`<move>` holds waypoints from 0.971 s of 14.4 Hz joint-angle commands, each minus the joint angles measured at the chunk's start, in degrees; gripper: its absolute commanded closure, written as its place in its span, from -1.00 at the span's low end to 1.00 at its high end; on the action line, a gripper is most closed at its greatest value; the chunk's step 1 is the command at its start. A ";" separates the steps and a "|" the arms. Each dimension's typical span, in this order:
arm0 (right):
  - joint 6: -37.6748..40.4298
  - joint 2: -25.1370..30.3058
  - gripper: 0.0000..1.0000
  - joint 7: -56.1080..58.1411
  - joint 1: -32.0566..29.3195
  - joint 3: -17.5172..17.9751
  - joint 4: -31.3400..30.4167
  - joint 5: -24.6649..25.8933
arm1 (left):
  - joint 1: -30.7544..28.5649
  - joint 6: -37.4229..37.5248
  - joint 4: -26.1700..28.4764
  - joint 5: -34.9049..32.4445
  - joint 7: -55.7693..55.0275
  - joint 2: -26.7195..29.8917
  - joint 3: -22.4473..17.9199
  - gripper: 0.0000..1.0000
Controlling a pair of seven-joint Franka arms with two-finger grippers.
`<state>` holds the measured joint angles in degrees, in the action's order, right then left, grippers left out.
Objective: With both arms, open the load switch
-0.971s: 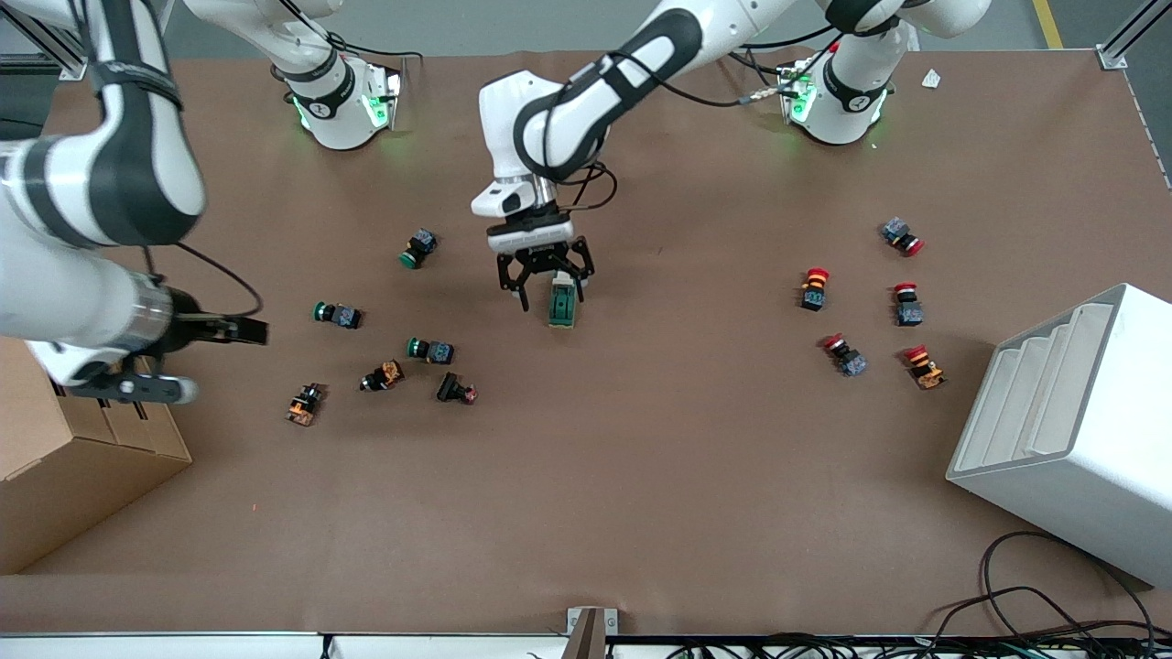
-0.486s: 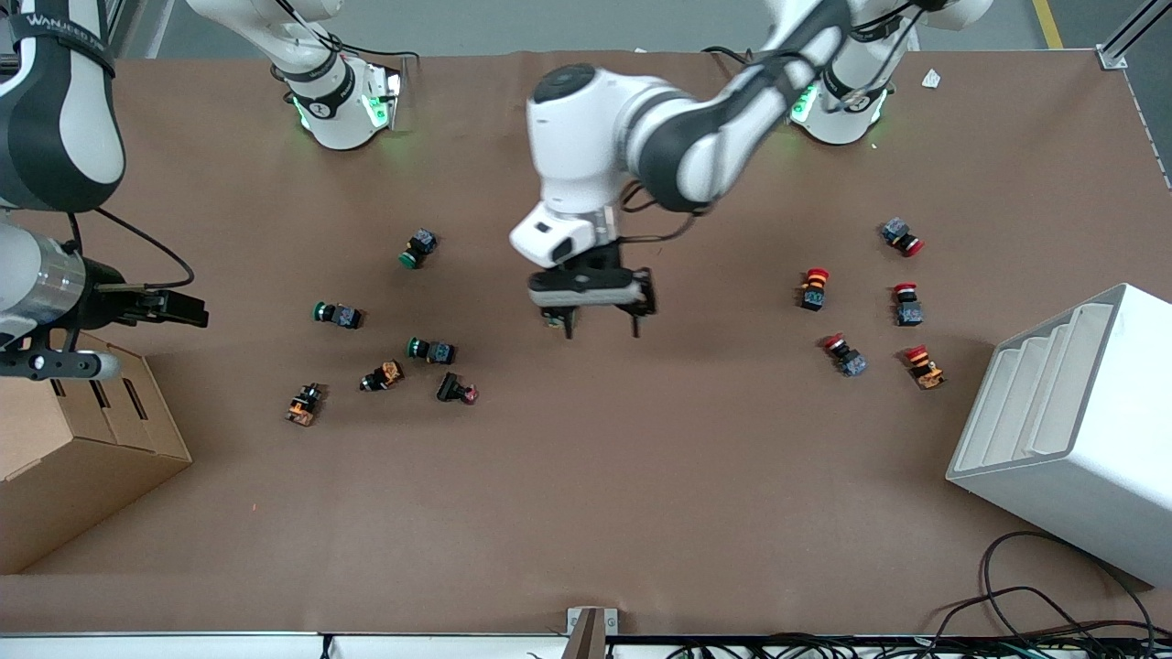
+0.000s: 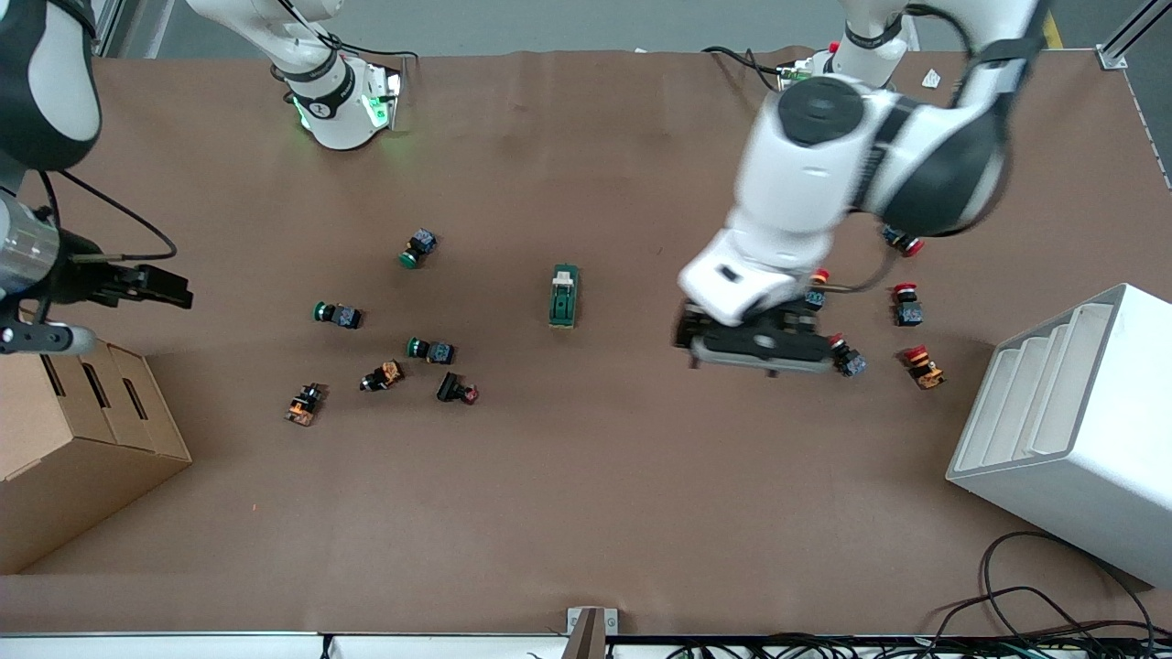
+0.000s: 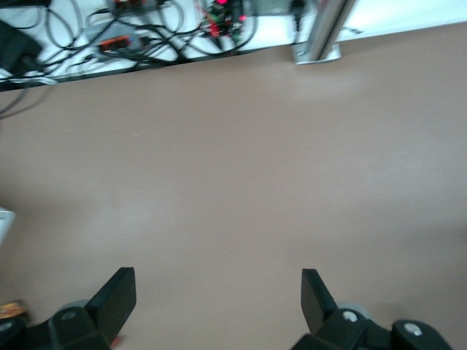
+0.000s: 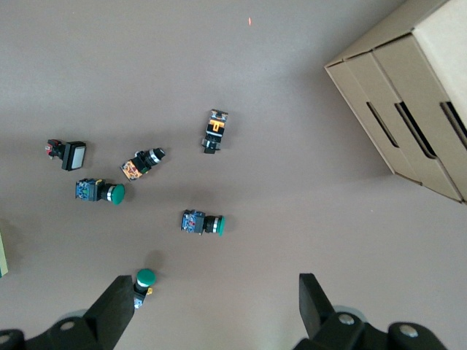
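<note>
The load switch (image 3: pixel 564 296), a dark green block with a white lever at its end nearer the robots, lies alone mid-table with nothing touching it. My left gripper (image 3: pixel 762 359) hangs over the red-capped buttons toward the left arm's end, well away from the switch. In the left wrist view the left gripper (image 4: pixel 217 295) is open with only bare brown table between its fingers. My right gripper (image 3: pixel 174 291) is up over the table edge by the cardboard box. In its own view the right gripper (image 5: pixel 217 302) is open and holds nothing.
Green-capped buttons (image 3: pixel 418 248) (image 3: pixel 337 314) (image 3: pixel 430 349) and other small buttons (image 3: pixel 383 375) lie toward the right arm's end. Red-capped buttons (image 3: pixel 907 304) (image 3: pixel 923 366) lie toward the left arm's end. A cardboard box (image 3: pixel 73 458) and a white stepped bin (image 3: pixel 1071 430) stand at the table's ends.
My left gripper has left the load switch, risen and swung toward the left arm's end, over the red-capped buttons. The switch stays put. My right gripper drew back toward the box.
</note>
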<state>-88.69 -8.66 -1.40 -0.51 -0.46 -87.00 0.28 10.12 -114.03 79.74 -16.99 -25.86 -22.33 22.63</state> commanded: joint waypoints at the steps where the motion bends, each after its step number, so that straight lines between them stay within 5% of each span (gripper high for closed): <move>1: 1.05 4.17 -1.00 -0.27 -0.54 0.11 -2.29 0.52 | -3.69 2.58 -0.46 3.01 5.47 1.85 0.58 -1.00; 7: 2.99 5.94 -1.00 -0.45 -0.54 0.11 -1.77 -0.36 | -12.83 2.84 -0.20 4.34 12.40 5.01 0.49 -1.00; 11: 4.13 5.85 -1.00 -0.45 -0.54 0.11 -0.27 -0.45 | -14.07 10.21 -0.37 5.74 13.56 9.04 0.31 -1.00; 14: 5.79 5.24 -1.00 0.08 -0.54 0.20 3.59 0.34 | -17.06 14.78 0.41 13.72 13.99 13.26 -1.00 -1.00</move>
<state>-84.93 -4.23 -1.43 -0.55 -0.74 -85.21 0.23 -4.86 -101.78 78.65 -7.84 -13.15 -13.06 22.47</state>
